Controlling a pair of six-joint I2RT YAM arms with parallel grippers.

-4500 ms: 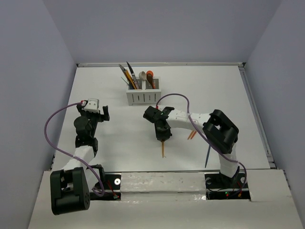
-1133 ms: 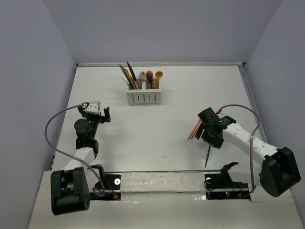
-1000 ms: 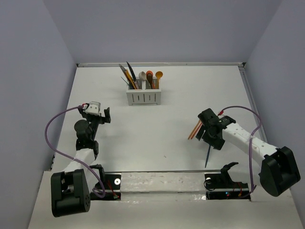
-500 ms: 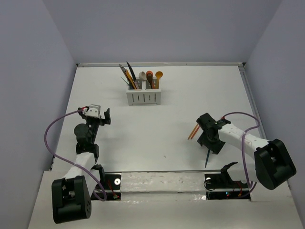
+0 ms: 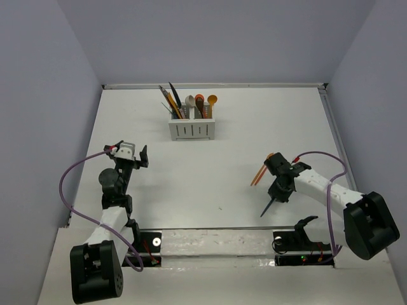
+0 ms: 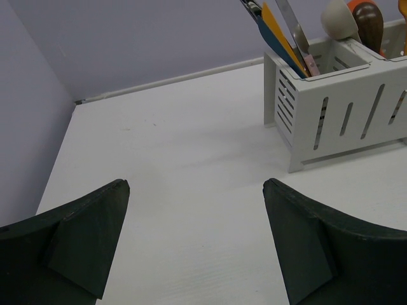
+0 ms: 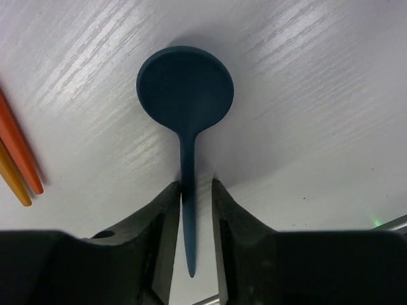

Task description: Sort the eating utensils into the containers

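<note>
My right gripper (image 5: 278, 189) is low over the table at the right, its jaws slightly open around the handle of a dark blue spoon (image 5: 267, 208). In the right wrist view the handle lies between the fingers and the spoon's round bowl (image 7: 185, 86) points away. Two orange utensils (image 5: 259, 173) lie just left of it, and they show at the left edge of the right wrist view (image 7: 16, 152). The white caddy (image 5: 191, 130) at the back holds several utensils (image 5: 184, 101). My left gripper (image 5: 131, 156) is open and empty at the left, and the left wrist view (image 6: 196, 185) shows it facing the caddy (image 6: 343, 114).
Grey walls close in the white table on three sides. A raised edge (image 5: 340, 152) runs along the table's right side. The arm bases and a white strip (image 5: 210, 241) sit at the near edge.
My right arm placed an orange spoon in the caddy, swung right and came down on the dark blue spoon. The spoon has turned, its tip now further left. The left gripper shifted slightly.
</note>
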